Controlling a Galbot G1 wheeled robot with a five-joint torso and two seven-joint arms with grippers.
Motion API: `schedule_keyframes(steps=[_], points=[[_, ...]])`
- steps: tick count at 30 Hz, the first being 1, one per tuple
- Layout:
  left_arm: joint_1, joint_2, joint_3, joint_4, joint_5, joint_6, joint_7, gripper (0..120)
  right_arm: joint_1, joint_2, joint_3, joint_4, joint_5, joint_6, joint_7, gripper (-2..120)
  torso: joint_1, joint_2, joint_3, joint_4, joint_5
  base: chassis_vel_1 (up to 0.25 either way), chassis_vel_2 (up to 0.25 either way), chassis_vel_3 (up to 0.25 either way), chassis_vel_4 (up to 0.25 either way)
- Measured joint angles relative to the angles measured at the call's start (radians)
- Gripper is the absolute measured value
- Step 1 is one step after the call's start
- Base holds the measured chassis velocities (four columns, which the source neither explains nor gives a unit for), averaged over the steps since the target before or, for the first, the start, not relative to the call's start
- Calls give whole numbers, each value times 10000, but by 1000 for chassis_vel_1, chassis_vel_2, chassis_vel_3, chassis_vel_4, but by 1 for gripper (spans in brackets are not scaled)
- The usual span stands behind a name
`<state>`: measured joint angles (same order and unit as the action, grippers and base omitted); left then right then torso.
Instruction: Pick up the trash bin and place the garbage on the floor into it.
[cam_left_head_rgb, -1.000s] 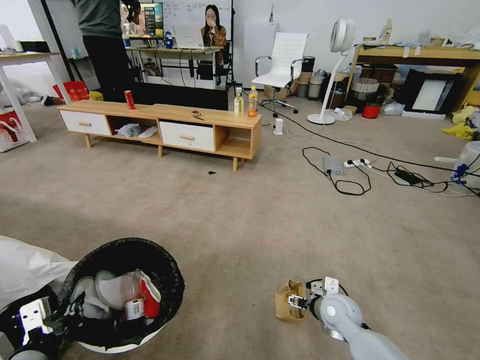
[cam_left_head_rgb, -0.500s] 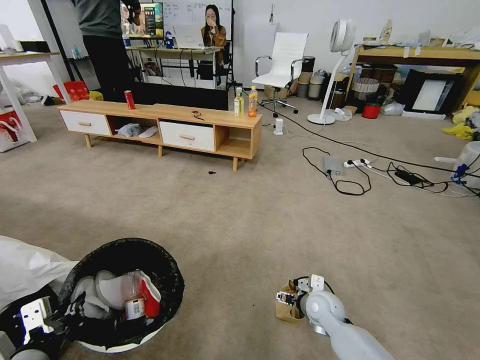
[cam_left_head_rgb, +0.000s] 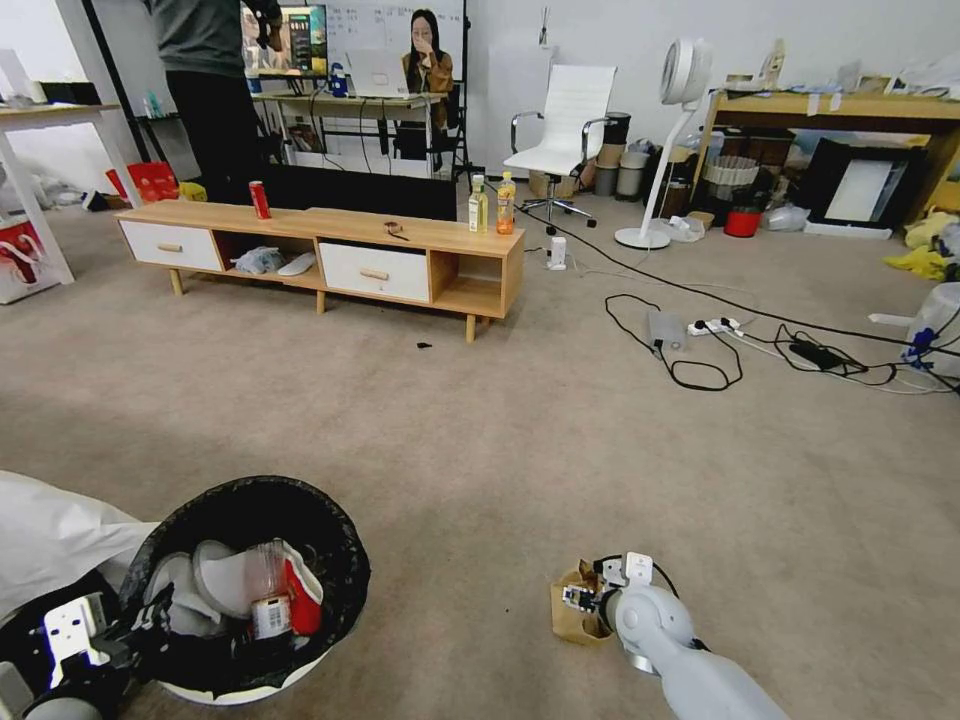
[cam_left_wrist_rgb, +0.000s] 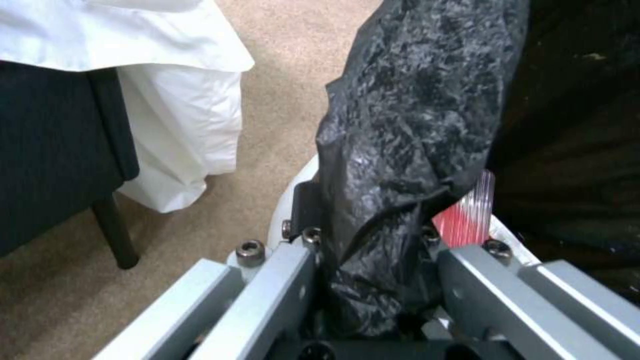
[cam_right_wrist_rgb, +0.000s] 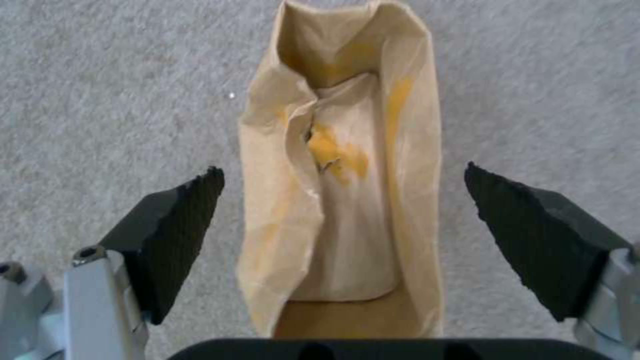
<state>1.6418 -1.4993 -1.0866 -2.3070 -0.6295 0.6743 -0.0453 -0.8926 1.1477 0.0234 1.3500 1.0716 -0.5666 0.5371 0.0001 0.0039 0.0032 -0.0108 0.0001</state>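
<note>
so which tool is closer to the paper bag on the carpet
Right. The right tool is open with its pads either side of the tan paper bag, not yet touching. The left tool is off to the left, clamped on the trash bin rim.

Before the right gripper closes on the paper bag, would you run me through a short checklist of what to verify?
1. Right gripper open: ok.
2. Paper bag lies between its pads, one on either side: ok.
3. Pads touching the bag: not yet, gaps on both sides.
4. Left gripper shut on the trash bin rim: ok.
5. Bin mouth open to take the bag: ok, though litter already lies inside.
6. Pads low enough on the floor for a grasp: cannot tell.
</note>
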Motion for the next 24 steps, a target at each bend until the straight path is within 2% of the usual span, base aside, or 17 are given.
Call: schedule_keyframes(steps=[10,24], points=[[-59,-37,38,15,40,0,0,5,-158,-454,115,631,125,-113,240,95,0,0,0,-1,-1,0,0,0,0],[-1,-61,14,-77,64,0,0,5,142,130,-70,-171,-59,-83,-67,96,0,0,0,3,0,0,0,0,0]])
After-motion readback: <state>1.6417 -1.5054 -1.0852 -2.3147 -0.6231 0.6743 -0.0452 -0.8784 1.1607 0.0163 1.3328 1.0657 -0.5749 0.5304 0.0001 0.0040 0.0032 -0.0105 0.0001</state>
